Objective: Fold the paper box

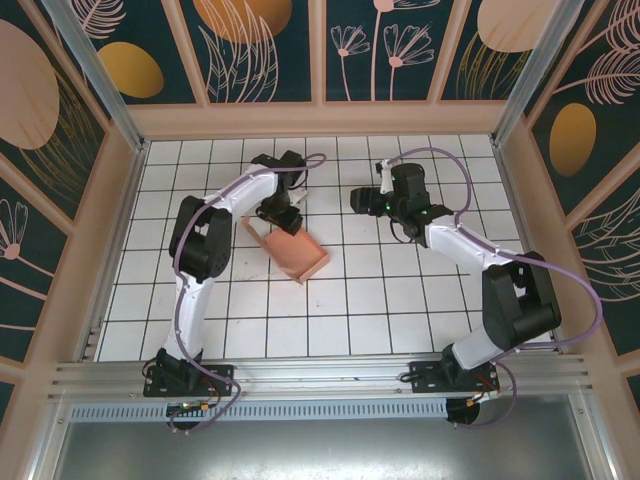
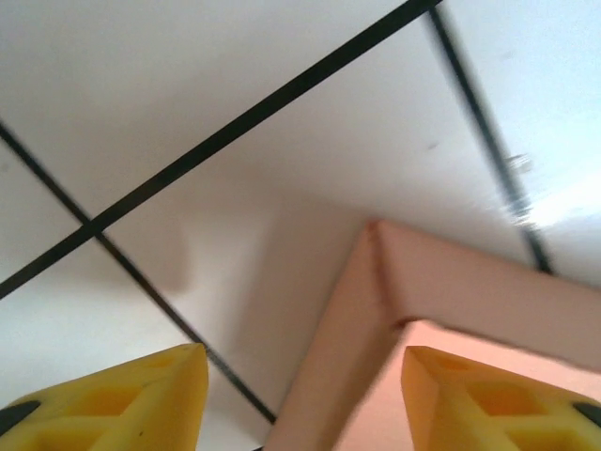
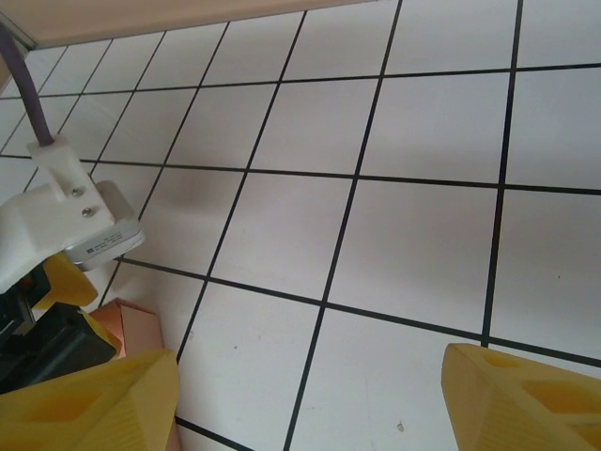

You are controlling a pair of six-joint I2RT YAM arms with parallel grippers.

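Note:
The paper box (image 1: 297, 255) is salmon-pink cardboard, partly folded into an open tray with raised walls, lying left of the table's centre. My left gripper (image 1: 284, 218) hangs over its far edge. In the left wrist view the box's corner wall (image 2: 451, 282) runs up between the yellow fingers (image 2: 141, 395); the left gripper (image 2: 303, 376) is open and astride that wall, without pinching it. My right gripper (image 1: 360, 200) is to the right of the box, apart from it. It stands open (image 3: 305, 376) over bare tiles, and a corner of the box (image 3: 136, 324) shows at the lower left.
The white gridded table (image 1: 400, 300) is fenced by a low wooden rim (image 1: 320, 120) at the back and sides. The left arm's wrist housing (image 3: 75, 225) sits well apart from the right gripper. Open tiles lie in front of and to the right of the box.

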